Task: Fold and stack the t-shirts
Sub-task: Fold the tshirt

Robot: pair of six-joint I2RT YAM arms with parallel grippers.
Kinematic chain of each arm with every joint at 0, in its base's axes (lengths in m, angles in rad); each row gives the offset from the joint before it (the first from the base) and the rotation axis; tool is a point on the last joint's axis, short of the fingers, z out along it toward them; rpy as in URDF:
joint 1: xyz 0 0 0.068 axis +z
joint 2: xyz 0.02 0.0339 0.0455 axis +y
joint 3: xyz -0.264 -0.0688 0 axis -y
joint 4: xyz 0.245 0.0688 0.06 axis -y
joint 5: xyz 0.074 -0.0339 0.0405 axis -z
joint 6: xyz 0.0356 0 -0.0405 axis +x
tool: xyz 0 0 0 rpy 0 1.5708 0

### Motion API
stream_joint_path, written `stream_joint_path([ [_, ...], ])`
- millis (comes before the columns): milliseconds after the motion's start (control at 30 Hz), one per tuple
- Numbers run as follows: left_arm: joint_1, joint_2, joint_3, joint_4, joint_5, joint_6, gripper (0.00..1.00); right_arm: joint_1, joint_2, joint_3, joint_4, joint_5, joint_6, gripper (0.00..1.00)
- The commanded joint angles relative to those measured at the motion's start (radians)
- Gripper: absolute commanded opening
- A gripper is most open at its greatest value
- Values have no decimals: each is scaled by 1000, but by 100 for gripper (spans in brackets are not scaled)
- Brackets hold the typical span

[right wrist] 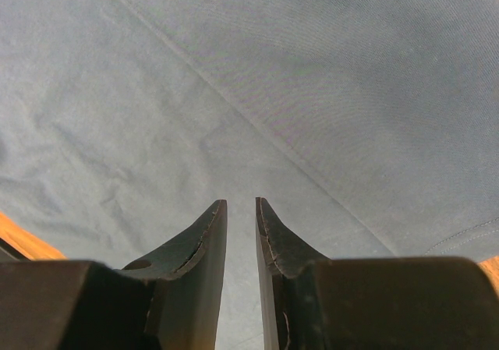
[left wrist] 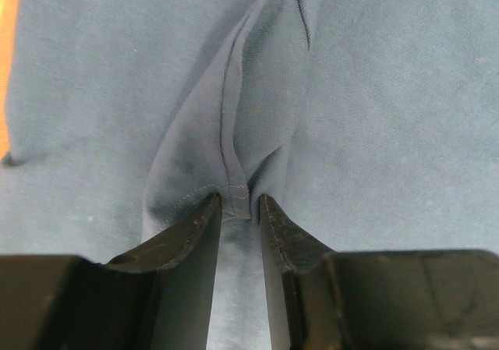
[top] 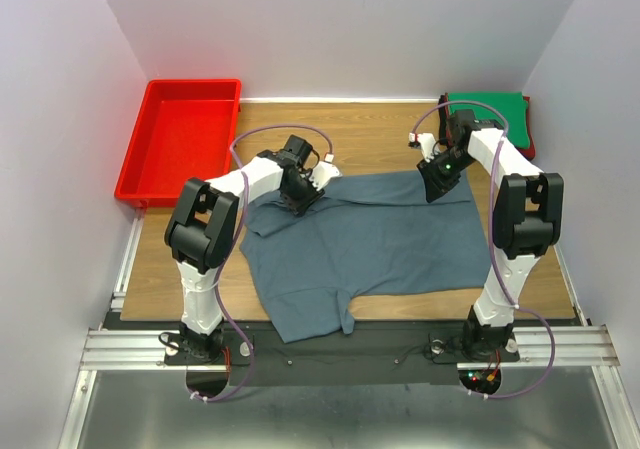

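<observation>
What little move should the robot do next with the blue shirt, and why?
Probably close the left gripper. Its jaws are parted around a ridge of the blue-grey t-shirt, which lies spread out, not yet folded, so a grip there would let the fold start. The right arm is over the far right edge; its jaws hold no cloth.

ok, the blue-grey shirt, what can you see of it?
The slate blue-grey t-shirt is soft plain cloth with stitched hems, spread mostly flat, slightly rumpled, on the wooden table, its near-left part lapping over the near edge. The left gripper is part open over a raised fold of hemmed edge at its far left. The right gripper sits low over its far right side; it holds nothing.
</observation>
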Motion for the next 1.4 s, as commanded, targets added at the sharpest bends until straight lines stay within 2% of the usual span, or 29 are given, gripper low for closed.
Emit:
stream_joint_path([
  [0,-4,-30,62,-28,23,0,40,-8,-10,-13,5,-5,3,27],
  [333,-2,-4,108,-48,26,-28,39,-8,-17,-25,6,-10,-4,27],
  [733,-5,-16,28,-36,2,-26,39,-11,-21,-41,11,-7,-21,26],
  [900,-4,1,25,-28,-26,-14,36,-13,-15,-27,9,-4,-23,26],
  [1167,-5,-31,39,-51,-9,-12,15,-13,-18,-28,9,-7,-23,26],
  [1200,-5,-40,43,-63,-8,-12,8,-13,-18,-27,9,-5,-21,26],
  [1267,-5,-54,50,-77,8,-9,2,-13,-15,-24,11,-8,-21,26],
  [1367,-5,-89,68,-134,55,0,0,-13,-18,-22,9,-7,-21,26],
])
